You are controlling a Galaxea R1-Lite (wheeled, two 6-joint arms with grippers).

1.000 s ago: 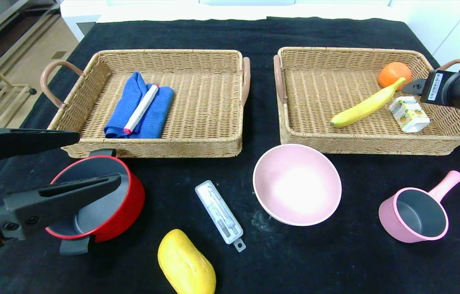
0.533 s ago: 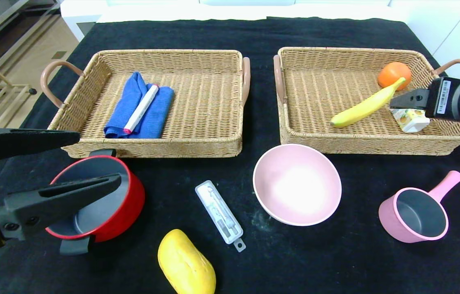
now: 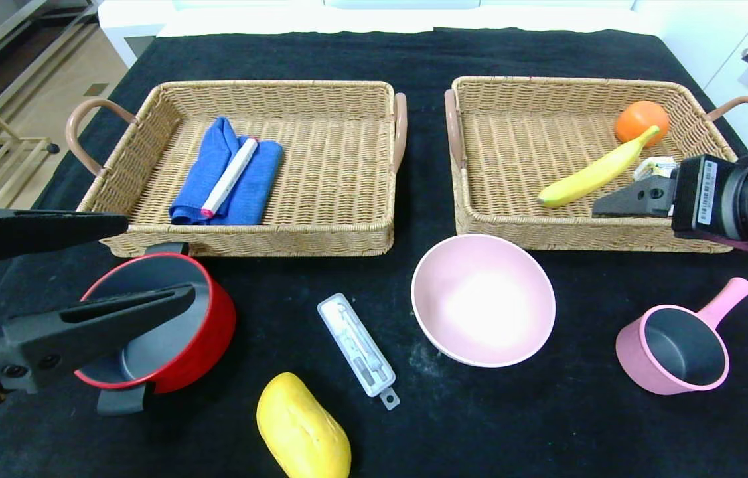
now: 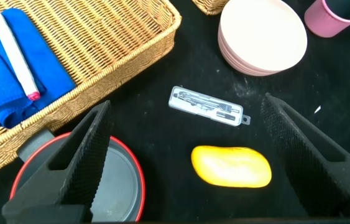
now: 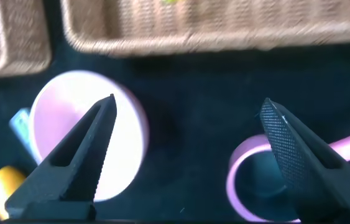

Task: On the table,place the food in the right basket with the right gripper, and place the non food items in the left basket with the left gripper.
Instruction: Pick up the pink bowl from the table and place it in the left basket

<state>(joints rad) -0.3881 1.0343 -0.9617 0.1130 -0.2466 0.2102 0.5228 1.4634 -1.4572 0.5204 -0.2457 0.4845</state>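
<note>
My right gripper [image 3: 602,209] hangs open and empty over the front rim of the right basket [image 3: 500,226]. Inside that basket lie a banana [image 3: 596,172], an orange [image 3: 641,121] and a drink carton [image 3: 654,166], which the gripper partly hides. A yellow mango [image 3: 302,428] rests near the front edge of the table [image 3: 413,53]. My left gripper [image 3: 161,257] is open above the red pot [image 3: 201,332]. The white case [image 3: 357,345], pink bowl [image 3: 483,299] and pink saucepan [image 3: 672,348] stand on the cloth. In the right wrist view the bowl [image 5: 125,124] and saucepan [image 5: 249,168] lie below the right gripper [image 5: 189,102].
The left basket [image 3: 247,240] holds a folded blue cloth [image 3: 251,186] with a white pen [image 3: 231,176] on it. In the left wrist view the mango [image 4: 231,166] and case [image 4: 207,106] lie between the spread fingers [image 4: 91,146]. Floor and a rack show past the table's left edge.
My right gripper has pulled back from the far right of the basket toward its front rim, leaving the carton lying there. The left arm has not moved.
</note>
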